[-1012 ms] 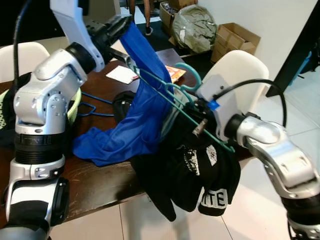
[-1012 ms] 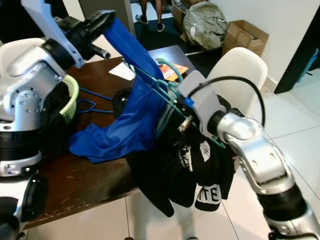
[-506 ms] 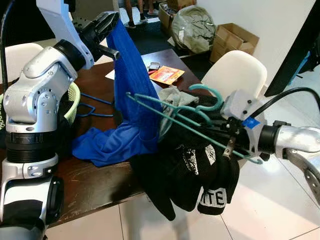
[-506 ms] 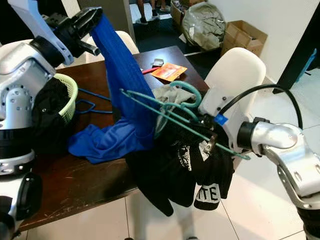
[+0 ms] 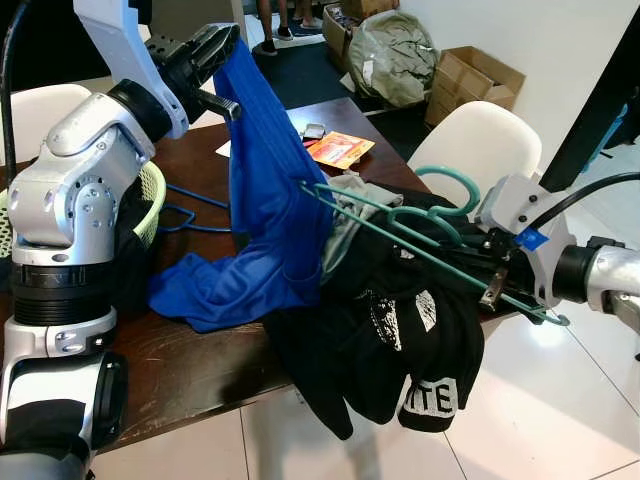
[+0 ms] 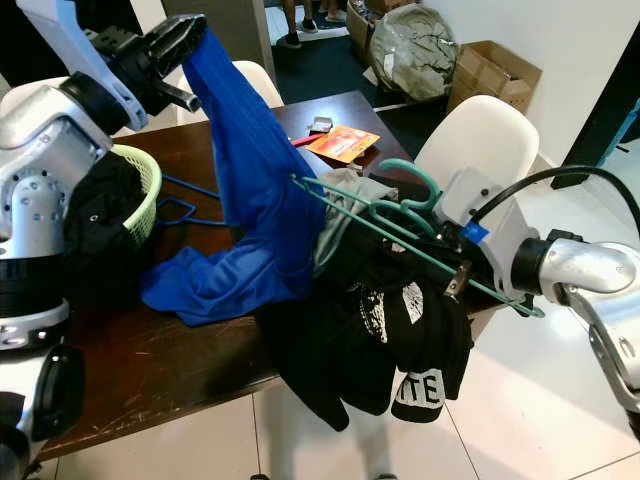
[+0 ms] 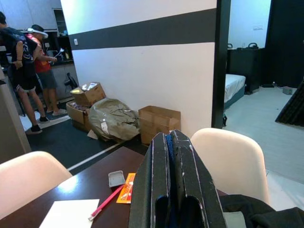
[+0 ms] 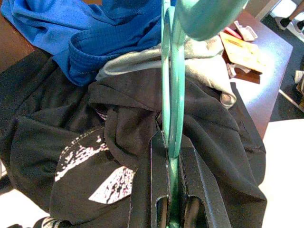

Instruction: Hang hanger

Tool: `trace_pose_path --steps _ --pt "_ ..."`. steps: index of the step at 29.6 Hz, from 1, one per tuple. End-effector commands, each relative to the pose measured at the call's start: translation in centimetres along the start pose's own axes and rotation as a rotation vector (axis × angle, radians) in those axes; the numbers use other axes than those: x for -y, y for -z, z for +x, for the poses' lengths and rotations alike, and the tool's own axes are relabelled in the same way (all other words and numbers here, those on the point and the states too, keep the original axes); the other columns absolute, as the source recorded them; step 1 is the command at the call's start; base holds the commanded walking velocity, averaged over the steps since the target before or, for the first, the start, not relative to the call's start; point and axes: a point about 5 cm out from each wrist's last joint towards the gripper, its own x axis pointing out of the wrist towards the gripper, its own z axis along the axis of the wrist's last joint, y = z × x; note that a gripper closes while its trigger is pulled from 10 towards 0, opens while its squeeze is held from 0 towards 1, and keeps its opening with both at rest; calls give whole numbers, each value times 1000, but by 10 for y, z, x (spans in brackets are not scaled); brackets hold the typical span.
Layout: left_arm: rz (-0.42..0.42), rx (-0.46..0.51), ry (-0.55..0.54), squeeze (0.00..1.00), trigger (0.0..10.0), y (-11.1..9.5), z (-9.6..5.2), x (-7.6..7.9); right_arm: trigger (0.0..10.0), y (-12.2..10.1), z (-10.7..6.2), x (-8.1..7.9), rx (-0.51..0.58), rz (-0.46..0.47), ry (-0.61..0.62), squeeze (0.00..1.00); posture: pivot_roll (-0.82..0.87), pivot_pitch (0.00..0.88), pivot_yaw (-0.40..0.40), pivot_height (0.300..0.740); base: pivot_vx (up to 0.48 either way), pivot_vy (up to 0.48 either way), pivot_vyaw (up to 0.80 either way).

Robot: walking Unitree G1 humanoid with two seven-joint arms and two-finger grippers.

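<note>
The teal hanger (image 5: pixel 420 245) is up in the air over the near right corner of the bench (image 5: pixel 190 370), tilted, its hook toward the white chair (image 5: pixel 470 140) and its far tip against the blue garment (image 5: pixel 265 200). The right gripper (image 5: pixel 497 272) has its jaws pinched on the hanger's wire; the right wrist view shows this plainly, the teal wire (image 8: pixel 170 95) running up from between the black fingers (image 8: pixel 159 180). The left gripper (image 5: pixel 212 52) is raised high at the back, jaws pressed together on the top of the blue garment, and the left wrist view shows a sliver of blue cloth (image 7: pixel 168 142) caught between its fingers. The garment hangs from there down to a heap on the bench. Under the hanger a pile of black clothing (image 5: pixel 400 330) with white print spills over the bench edge. A green basket (image 6: pixel 135 195) on the left holds dark clothes. Farther back lie an orange packet (image 5: pixel 340 150), a sheet of white paper (image 7: pixel 71 213) and a red pen (image 7: pixel 107 209). Cardboard boxes (image 5: pixel 478 72) and a stuffed bag (image 5: pixel 390 45) stand by the wall, and two people (image 7: pixel 28 71) stand beyond.
</note>
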Motion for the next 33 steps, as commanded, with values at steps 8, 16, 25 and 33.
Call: trace_pose_path --steps 8,16,25,33 --pt "-4 -9 5 0 10000 4 -1 4 10000 -5 5 8 29 3 81 0 -13 134 65 740 0 0 0" --pt "-112 -22 124 0 10000 21 6 45 10000 -24 37 -16 150 56 46 0 -8 126 67 740 0 0 0" --pt "-98 -25 136 0 10000 26 9 50 10000 -33 44 -40 208 49 -112 0 -7 118 63 740 0 0 0" --pt "-34 -38 211 0 10000 18 3 43 10000 -28 41 -47 193 16 -194 0 -3 117 56 740 0 0 0"
